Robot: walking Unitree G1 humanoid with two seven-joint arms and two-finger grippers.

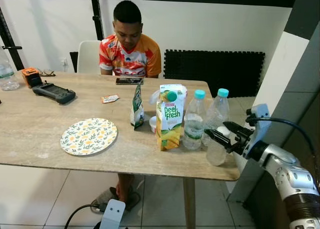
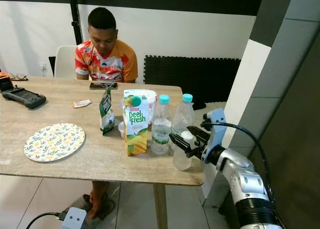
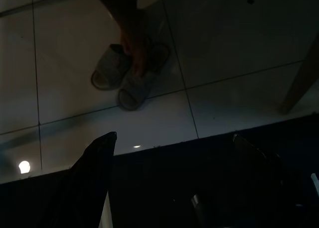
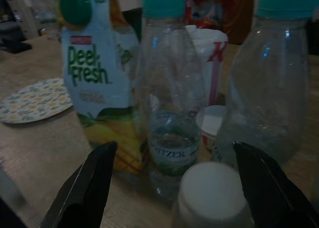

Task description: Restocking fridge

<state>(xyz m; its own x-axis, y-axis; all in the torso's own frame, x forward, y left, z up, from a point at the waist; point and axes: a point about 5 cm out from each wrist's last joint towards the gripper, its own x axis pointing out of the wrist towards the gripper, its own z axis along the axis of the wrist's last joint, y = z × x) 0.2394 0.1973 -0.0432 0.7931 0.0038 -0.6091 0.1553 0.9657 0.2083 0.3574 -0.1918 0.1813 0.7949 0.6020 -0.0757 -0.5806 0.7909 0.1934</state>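
**Wooden worktop with drinks near its right end**

Wood-look worktop (image 1: pixel 45 134) is carrying a juice carton (image 1: pixel 169 117) with a green cap, and two clear bottles with teal caps are standing just beside it, one bottle (image 1: pixel 194 120) next to the carton and the other bottle (image 1: pixel 217 111) a bit further right. A small white-capped bottle (image 2: pixel 182 151) is standing at the worktop's right edge, in front of them. The right gripper (image 2: pixel 186 140) is reaching in from the right, with its jaws wide apart on either side of that small bottle's cap, not squeezing it. A flowery plate (image 1: pixel 88 136) is lying well apart to the left. A person (image 1: pixel 129 44) is sitting at the far side. The left gripper (image 3: pixel 169 188) is hanging down over the floor tiles, jaws apart, holding nothing.
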